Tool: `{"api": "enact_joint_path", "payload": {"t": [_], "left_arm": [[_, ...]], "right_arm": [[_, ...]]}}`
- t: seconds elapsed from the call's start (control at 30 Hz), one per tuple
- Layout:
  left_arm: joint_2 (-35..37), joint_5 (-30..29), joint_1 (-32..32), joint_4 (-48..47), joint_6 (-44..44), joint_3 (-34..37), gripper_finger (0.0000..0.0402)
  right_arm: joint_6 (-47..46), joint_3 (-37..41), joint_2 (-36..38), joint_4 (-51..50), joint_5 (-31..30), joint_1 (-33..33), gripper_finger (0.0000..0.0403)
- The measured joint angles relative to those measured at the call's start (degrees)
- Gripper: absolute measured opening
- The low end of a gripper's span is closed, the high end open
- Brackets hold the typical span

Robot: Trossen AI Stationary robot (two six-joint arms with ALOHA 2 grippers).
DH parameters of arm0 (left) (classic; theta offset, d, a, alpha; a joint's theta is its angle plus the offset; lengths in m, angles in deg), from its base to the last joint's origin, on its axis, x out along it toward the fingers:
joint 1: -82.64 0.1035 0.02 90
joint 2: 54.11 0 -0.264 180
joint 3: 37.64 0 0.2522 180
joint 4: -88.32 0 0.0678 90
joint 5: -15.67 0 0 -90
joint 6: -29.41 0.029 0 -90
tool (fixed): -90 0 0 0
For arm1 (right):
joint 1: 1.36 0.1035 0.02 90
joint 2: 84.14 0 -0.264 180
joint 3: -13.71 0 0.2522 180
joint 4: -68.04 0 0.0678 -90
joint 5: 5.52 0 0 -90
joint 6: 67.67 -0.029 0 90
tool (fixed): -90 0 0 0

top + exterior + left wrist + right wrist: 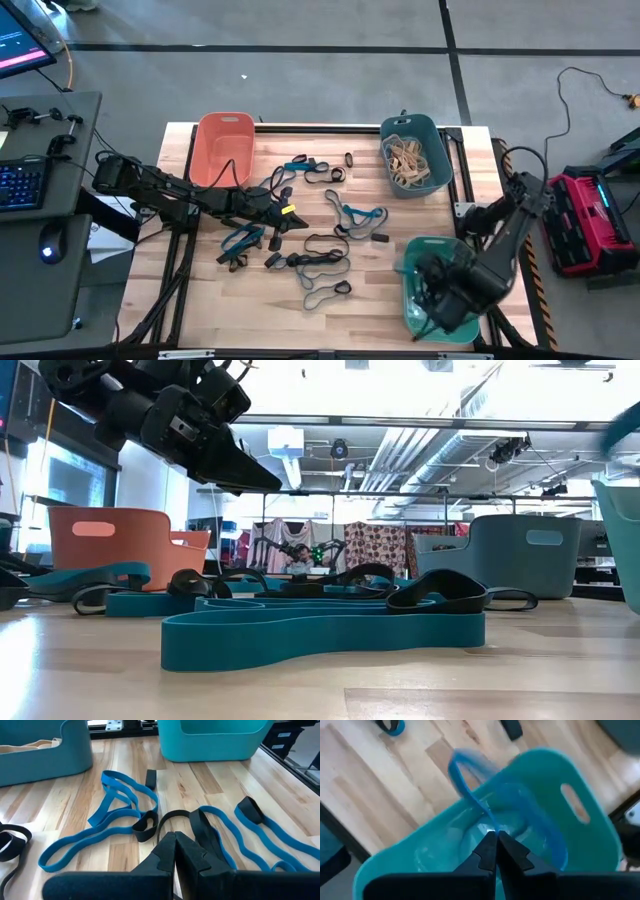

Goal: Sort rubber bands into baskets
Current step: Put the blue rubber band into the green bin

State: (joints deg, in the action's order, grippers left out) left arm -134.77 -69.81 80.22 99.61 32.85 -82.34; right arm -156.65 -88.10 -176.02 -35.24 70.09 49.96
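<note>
- Three baskets sit on the wooden table (200, 300): an orange-salmon basket (222, 148) at the far left, a dark teal-blue basket (415, 155) at the far right holding tan rubber bands (408, 160), and a lighter green basket (425, 300) at the near right.
- Blue rubber bands (112, 807) and black rubber bands (145, 826) lie loose across the table's middle, between the baskets.
- Left gripper (290, 218): hangs above the loose bands just in front of the orange-salmon basket, jaws closed together and empty (clear of the wood in the low view).
- Right gripper (495, 840): over the lighter green basket, fingers pressed together on a blue band (470, 790) that seems to loop over the basket's rim, though motion blur smears it.
- No brand, label or writing can be read on any basket or band.
</note>
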Motion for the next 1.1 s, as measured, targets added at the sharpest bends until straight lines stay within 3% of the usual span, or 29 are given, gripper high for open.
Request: {"api": "enact_joint_path", "payload": {"t": [0.23, 0.67, 0.8, 1.1], "left_arm": [[-0.02, 0.00, 0.02, 0.00, -0.11, 0.00, 0.0000], [0.00, 0.00, 0.01, -0.29, -0.19, 0.02, 0.0000], [-0.02, 0.00, 0.01, -0.61, 1.54, 0.02, 0.0000], [-0.02, -1.86, 0.02, -4.49, 1.27, 0.02, 0.0000]], "right_arm": [[-6.64, 5.10, -0.15, 1.57, 1.59, 3.47, 0.0000], [-4.77, 22.83, -0.17, 17.68, 10.41, 2.31, 0.0007], [-4.61, 23.76, -0.22, 18.34, 11.83, 1.38, 0.0029], [-3.51, 19.63, -0.22, 16.81, 8.17, 0.80, 0.0100]]}}
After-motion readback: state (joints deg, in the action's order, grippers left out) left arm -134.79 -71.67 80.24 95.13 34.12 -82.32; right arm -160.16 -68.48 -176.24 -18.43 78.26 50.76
